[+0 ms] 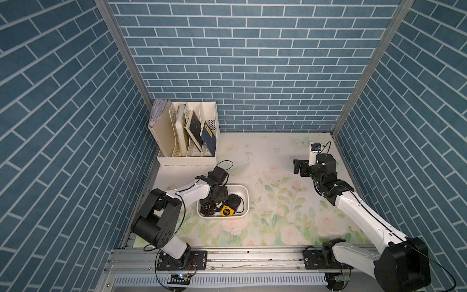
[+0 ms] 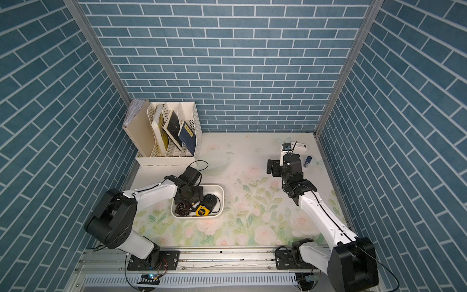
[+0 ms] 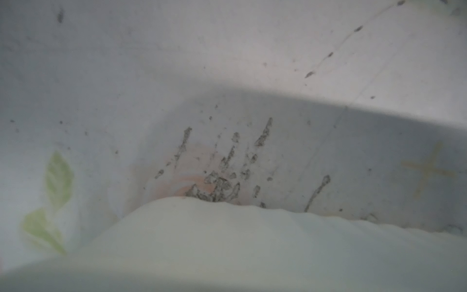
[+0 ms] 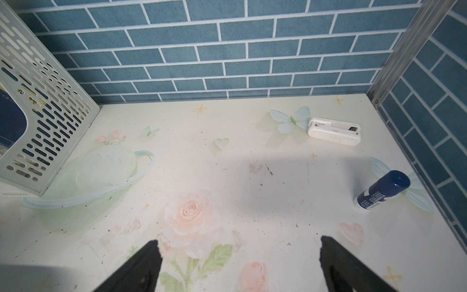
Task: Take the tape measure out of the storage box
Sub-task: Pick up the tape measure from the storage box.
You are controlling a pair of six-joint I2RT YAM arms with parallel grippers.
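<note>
The storage box (image 1: 246, 199) (image 2: 222, 199) is a shallow white tub on the flowered table, near the front left. The yellow and black tape measure (image 1: 226, 210) (image 2: 203, 210) lies in the box's near end, beside a black corded item (image 1: 233, 201) and a dark tangled item (image 1: 207, 208). My left gripper (image 1: 211, 201) (image 2: 187, 201) reaches down into the box, just left of the tape measure. Its fingers are hidden by the wrist. The left wrist view shows only the blurred box rim (image 3: 227, 240) and table. My right gripper (image 1: 298, 166) (image 4: 236, 249) hangs open over bare table at the right.
A tall cream file organizer (image 1: 187, 136) with books stands at the back left. A white flat case (image 4: 333, 131) and a blue tube (image 4: 381, 191) lie near the back right corner. Blue brick walls close in three sides.
</note>
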